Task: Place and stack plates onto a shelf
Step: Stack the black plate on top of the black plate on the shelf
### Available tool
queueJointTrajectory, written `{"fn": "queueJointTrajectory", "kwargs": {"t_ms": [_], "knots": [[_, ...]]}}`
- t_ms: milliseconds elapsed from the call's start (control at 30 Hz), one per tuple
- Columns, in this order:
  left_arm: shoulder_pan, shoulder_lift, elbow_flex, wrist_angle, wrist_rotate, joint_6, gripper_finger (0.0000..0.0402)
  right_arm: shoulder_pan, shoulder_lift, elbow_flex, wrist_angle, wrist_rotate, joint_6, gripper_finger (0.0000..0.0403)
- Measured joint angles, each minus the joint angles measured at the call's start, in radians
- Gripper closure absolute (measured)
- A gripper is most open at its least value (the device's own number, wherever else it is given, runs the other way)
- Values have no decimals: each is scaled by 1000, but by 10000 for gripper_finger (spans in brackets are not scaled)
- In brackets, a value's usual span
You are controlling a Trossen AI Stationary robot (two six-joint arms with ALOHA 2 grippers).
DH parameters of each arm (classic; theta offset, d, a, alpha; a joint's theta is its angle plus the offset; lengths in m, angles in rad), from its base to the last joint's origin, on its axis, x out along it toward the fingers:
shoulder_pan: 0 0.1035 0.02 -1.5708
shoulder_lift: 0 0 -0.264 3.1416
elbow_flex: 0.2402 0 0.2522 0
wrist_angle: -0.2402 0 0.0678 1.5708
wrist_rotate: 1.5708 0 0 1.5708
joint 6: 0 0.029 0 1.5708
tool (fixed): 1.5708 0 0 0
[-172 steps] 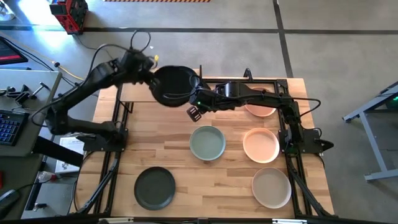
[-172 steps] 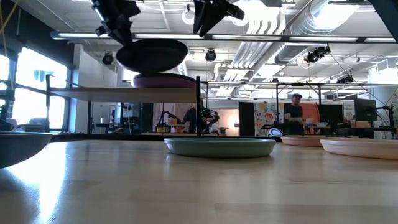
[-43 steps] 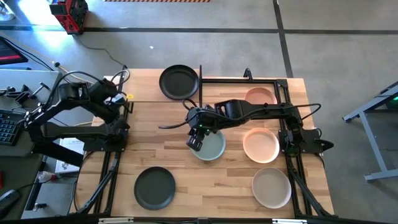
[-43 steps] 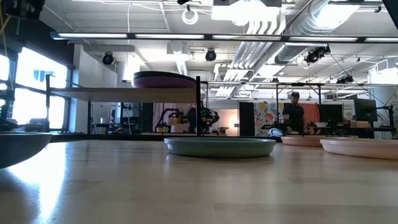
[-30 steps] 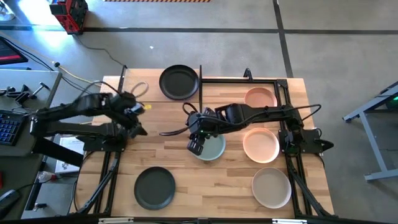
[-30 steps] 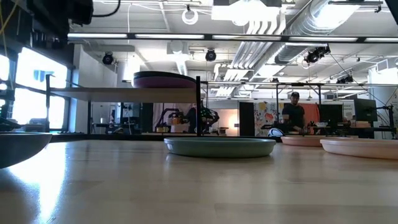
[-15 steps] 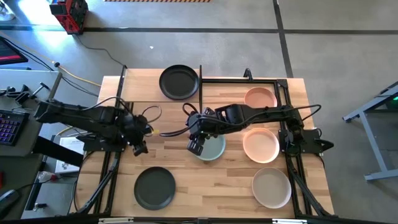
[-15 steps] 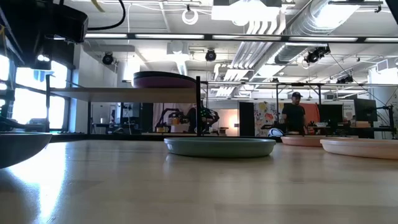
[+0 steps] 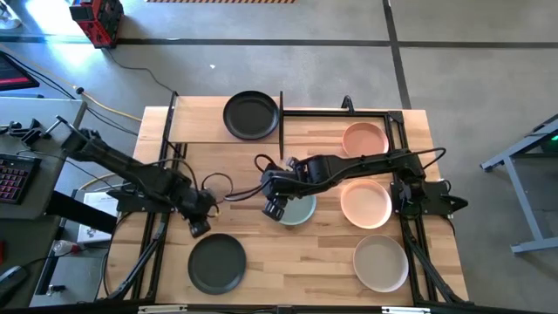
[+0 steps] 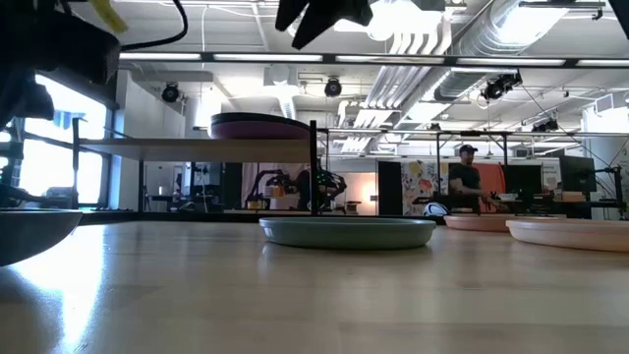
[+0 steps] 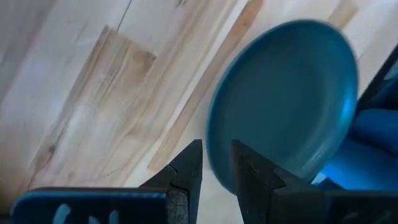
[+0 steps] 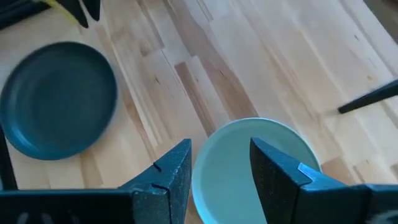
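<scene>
A black plate sits on the light-wood shelf. The low view shows a purple plate on the shelf. On the table lie a sage green plate, a dark grey plate, two peach plates and a beige plate. My left gripper is open with a narrow gap, hovering by the far rim of the dark grey plate. My right gripper is open above the left rim of the green plate.
Black metal frames run along the table's left and right sides, with the arm bases on them. Bare tabletop lies between the dark grey and beige plates. A loose cable curls between the two grippers. A person stands far behind.
My left arm has swung from the table's far left toward the near edge and now hovers at the dark grey plate's far rim. My right gripper has stayed over the green plate's left rim and dropped a little, entering the top of the low view.
</scene>
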Motion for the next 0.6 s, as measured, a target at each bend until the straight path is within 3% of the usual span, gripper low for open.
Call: {"fn": "queueJointTrajectory", "kwargs": {"t_ms": [600], "knots": [[-83,228,0,129,6,-57,298,2,-1,-16,21,0,9,261]]}}
